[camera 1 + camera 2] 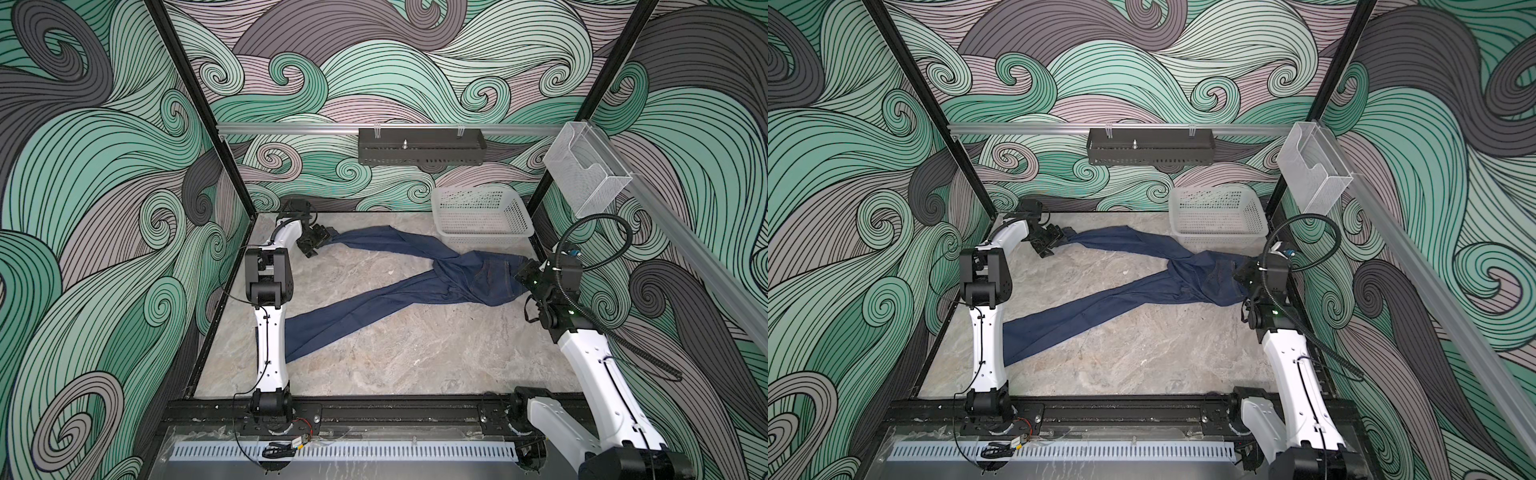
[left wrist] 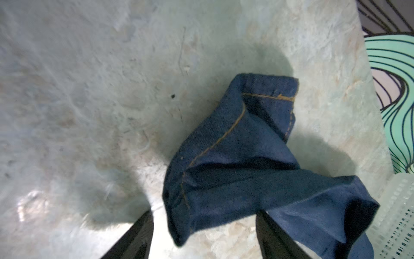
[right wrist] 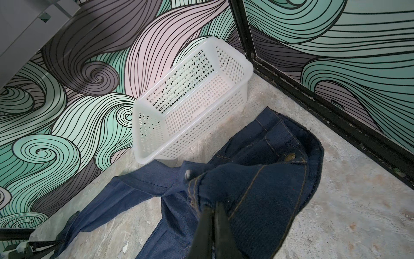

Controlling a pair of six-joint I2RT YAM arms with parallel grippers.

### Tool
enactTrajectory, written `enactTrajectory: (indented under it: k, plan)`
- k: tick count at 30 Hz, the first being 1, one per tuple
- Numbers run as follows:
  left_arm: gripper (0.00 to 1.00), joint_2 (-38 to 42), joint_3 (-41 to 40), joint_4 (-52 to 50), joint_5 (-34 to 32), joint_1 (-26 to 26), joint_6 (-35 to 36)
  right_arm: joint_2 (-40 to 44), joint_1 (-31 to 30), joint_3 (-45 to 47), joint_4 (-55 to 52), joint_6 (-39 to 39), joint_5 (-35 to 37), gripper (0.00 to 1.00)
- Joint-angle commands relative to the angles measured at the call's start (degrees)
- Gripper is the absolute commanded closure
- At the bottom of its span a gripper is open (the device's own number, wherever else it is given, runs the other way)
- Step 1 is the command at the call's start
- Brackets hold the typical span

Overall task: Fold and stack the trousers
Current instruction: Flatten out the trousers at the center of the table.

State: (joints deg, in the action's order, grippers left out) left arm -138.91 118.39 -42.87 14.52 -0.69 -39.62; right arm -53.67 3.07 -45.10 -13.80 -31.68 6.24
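Left wrist view puts the hem of one leg of the trousers point(image 2: 235, 157) right between the jaws of the left gripper point(image 2: 203, 213). The jaws stand wide apart and clamp nothing, and the cloth runs off across one of them.

In both top views the trousers point(image 1: 415, 286) sprawl in a V on the table point(image 1: 415, 357). The waist is at the right, bunched and held well off the table by the right gripper point(image 1: 524, 272), which is pinched shut on the waistband, on the near side of the white basket point(image 1: 490, 237). From there one leg runs to the far left and ends at the left gripper. The other runs to the near left, its hem beside the left arm.

So the far leg's long axis lies gripper to gripper, and the left arm is much the nearer to both hems. The next move is probably for the left jaws to close on that far hem.
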Motion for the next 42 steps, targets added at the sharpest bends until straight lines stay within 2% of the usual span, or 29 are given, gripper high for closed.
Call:
enactTrajectory:
  k: [1, 5, 14, 16, 19, 20, 24, 28, 36, 39, 42]
  plan:
    - [0.35, -2.0, 2.7, -2.6, -2.2, -0.1, -0.6, -0.1, -0.5, 0.8, 1.8, 0.6, 1.0, 1.00]
    - [0.51, -4.6, 7.2, -2.5, -2.2, 0.0, -1.9, -0.4, -0.5, 1.0, 2.0, 0.5, 0.7, 1.00]
    - [0.67, -7.6, 15.5, -2.5, -4.5, 0.0, -2.7, -0.3, -0.6, 0.7, 1.7, 0.9, 1.1, 1.00]
    - [0.76, -7.1, 15.4, -1.6, -6.0, -0.1, -2.5, 0.0, -0.6, 0.7, 1.5, 1.2, 1.2, 1.00]
    - [0.98, -6.6, 16.3, -1.1, -6.9, -0.5, -2.0, 0.1, -0.6, 0.5, 1.5, 1.1, 1.3, 1.00]
    - [1.00, -6.5, 17.2, -1.4, -7.0, -0.7, -1.9, 0.2, -0.6, 0.4, 1.4, 1.1, 1.3, 1.00]
    - [1.00, -4.5, 20.2, -2.7, -6.3, -1.8, -1.3, 0.2, -0.8, -0.8, 1.1, 0.7, 0.9, 1.00]
    - [1.00, 3.4, 20.3, -2.1, -5.6, -4.4, -1.6, 0.2, -0.8, -3.3, 1.0, 0.6, 0.6, 1.00]
    - [1.00, 18.4, 26.7, -6.0, -0.5, -15.2, -4.1, 2.3, -0.4, -8.7, 6.5, 3.2, -0.5, 1.00]
    - [1.00, 25.2, 23.1, -7.5, 1.2, -19.0, -3.4, 3.9, -0.1, -10.2, 5.3, 4.1, 2.1, 1.00]
    - [1.00, 34.9, 9.2, -3.2, 3.9, -23.6, -4.0, 5.2, 0.8, -10.1, 3.4, 5.2, 4.8, 1.00]
